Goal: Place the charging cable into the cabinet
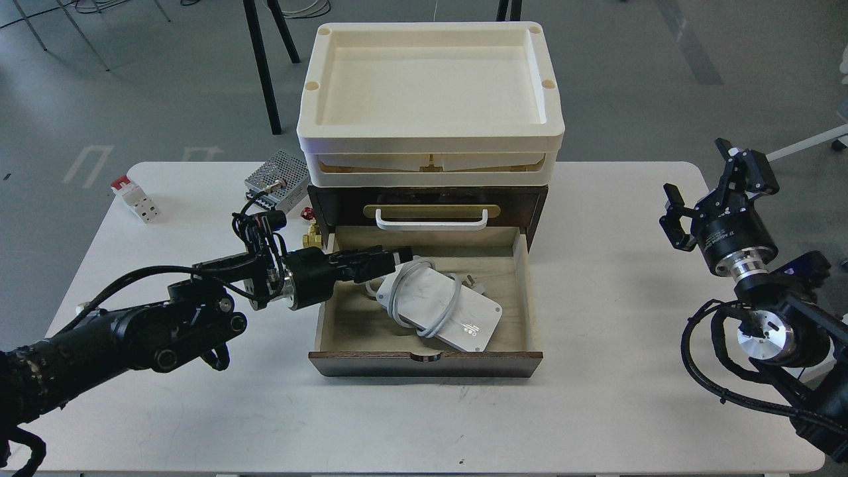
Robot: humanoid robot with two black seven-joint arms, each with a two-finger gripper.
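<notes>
White charging cable [442, 307] (in the drawer) lies beside left pincer [397, 257].

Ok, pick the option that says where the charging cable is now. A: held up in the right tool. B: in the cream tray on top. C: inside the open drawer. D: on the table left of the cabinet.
C: the charging cable lies on the floor of the open drawer of the cabinet, with the left tool at its upper-left end.

Matt marbled plastic charging cable [442, 310]; raw light-wood drawer [424, 248], dark varnished cabinet [536, 205], smooth cream plastic trays [430, 136]
</notes>
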